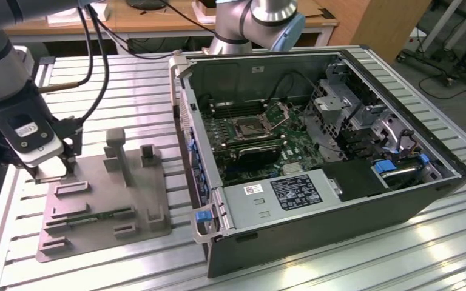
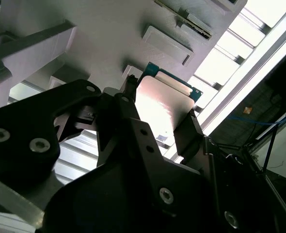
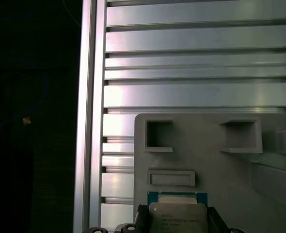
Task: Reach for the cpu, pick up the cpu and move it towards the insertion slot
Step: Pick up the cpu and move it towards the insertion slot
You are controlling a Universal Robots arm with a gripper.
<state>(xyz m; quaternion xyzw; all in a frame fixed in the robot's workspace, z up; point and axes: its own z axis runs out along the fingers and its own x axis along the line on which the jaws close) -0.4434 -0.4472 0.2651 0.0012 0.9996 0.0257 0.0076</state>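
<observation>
The two black, blocky fingers [image 2: 190,130] are closed on the cpu [image 2: 162,104], one pressed against each of two opposite edges. The chip is a thin flat square with a pale, smooth metal lid and a narrow green rim; the first wrist view shows dark print on the lid, too small to read. It hangs over a corner of the matte grey plastic tray [image 3: 215,165]; whether it is clear of the surface cannot be told. The tray has a shallow rectangular frame and two square pockets moulded into it, and upright posts farther along. The tray lies on a desk [image 1: 119,91] of ribbed aluminium slats, at the exterior view's left. Well apart, toward the exterior view's right, stands an open dark metal computer case [image 1: 322,230] with a white printed label on an inner cover. Deeper inside, on the green board, is the insertion slot [image 1: 247,128], square and silver-framed with a dark centre.
</observation>
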